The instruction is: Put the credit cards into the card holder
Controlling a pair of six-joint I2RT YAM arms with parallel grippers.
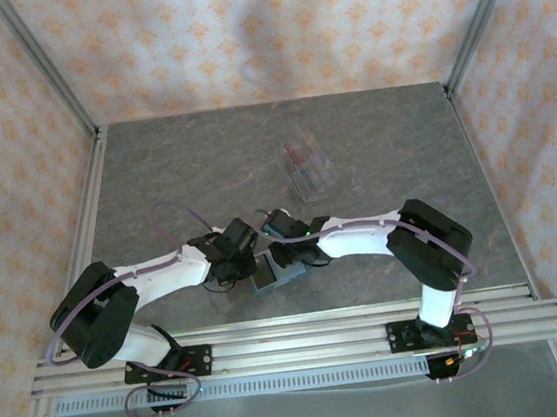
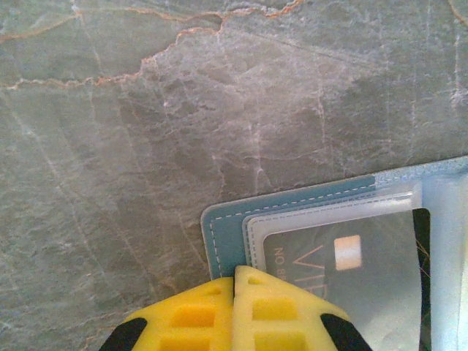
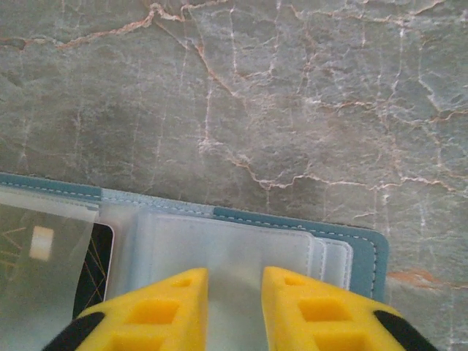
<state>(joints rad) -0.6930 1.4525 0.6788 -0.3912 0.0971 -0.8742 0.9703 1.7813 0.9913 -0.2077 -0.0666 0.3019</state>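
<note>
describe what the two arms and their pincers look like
The left arm and right arm have white links, bulky black joints and thin purplish cables looping along them. The left pincer and right pincer have yellow wedge-shaped fingers with square recesses, black behind.

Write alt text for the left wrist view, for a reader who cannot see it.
The left gripper, its yellow fingers shut together, sits at the bottom edge over a corner of a teal card holder lying on a grey marbled table. A dark credit card with a chip lies under the holder's clear sleeve.
</note>
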